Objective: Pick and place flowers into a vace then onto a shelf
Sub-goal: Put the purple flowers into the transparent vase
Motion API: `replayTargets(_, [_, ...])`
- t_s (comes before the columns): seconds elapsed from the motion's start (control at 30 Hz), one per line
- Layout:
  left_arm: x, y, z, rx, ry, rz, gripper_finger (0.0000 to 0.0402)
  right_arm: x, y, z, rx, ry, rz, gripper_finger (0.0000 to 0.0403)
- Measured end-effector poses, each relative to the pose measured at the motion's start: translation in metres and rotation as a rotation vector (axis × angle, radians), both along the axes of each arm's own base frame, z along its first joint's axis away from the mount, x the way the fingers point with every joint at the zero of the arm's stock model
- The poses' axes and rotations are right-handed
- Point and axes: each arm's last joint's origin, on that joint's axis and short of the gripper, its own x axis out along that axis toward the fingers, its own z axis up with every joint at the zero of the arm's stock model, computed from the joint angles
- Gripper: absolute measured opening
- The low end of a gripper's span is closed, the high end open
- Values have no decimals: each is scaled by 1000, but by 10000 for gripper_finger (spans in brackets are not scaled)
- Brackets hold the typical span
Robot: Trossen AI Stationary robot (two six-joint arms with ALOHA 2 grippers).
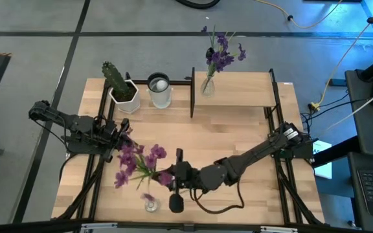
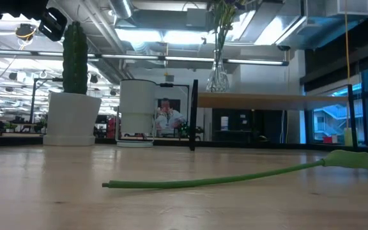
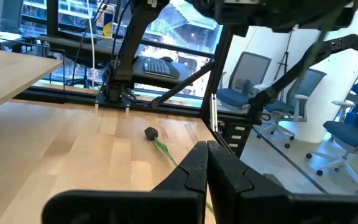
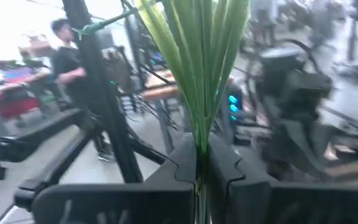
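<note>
Well, over at the worktop's left edge the left arm is waiting, its left gripper (image 1: 123, 138) sitting with fingers pressed together and nothing between them, just beside the pinker blooms. Toward the far left corner the cactus (image 1: 116, 79) in its white pot is standing, with a white cup (image 1: 160, 90) next to it, both well clear of the action.

Nearer the middle of the near edge, the pinker flowers (image 1: 136, 160) are held up high over the wood, and a long green stem (image 2: 203, 181) is resting along the tabletop in the low view. The right gripper (image 1: 172, 177), reaching in from the right edge, is clamping the green stalks tight between its fingers, as its own wrist view is showing. A small glass vase (image 1: 151, 204) is standing at the near edge, just below the bunch, with part of the raised right gripper showing close beside it.

I'm judging this to be the second bunch's pick: the darker flowers (image 1: 222, 55) are already sitting in a glass vase (image 1: 207, 85) on the shelf (image 1: 251, 90) along the far edge. Next, the bunch is going to need tipping stem-down and lining up over the narrow vase mouth. The left gripper is crowding the blooms, and the light vase may be tipping if the stem nudges its rim.
</note>
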Motion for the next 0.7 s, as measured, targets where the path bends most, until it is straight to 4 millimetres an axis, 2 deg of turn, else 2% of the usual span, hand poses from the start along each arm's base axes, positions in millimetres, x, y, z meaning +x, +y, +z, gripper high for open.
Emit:
replayTargets(0.1, [0, 0, 0, 1, 4, 0, 2, 8, 4, -7, -5, -69, 56, 8])
replayTargets(0.37, [0, 0, -4, 15, 41, 0, 3, 34, 8, -41, -32, -189, 226, 8])
replayTargets(0.7, [0, 0, -6, 19, 56, 0, 4, 49, 10, -75, -25, -156, 329, 8])
